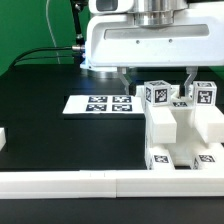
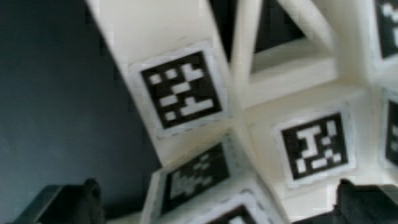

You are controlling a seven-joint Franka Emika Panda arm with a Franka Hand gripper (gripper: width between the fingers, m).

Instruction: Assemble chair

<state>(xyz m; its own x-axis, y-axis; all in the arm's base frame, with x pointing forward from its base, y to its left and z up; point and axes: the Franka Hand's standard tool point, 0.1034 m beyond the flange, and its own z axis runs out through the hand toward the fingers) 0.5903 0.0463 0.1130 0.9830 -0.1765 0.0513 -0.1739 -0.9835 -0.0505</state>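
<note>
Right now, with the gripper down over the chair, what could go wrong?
1. The gripper straddles the chair; a sideways move could knock it.
2. The chair sits against the border rail, so pushing down might jam or tip it.
3. The wrist view shows the fingertips only at its bottom edge, so fingertip alignment is hard to confirm.

The chair (image 1: 180, 130) is white with black-and-white square tags, as is the marker board (image 1: 100, 104) beside it on the black worktop (image 1: 40, 100).
</note>
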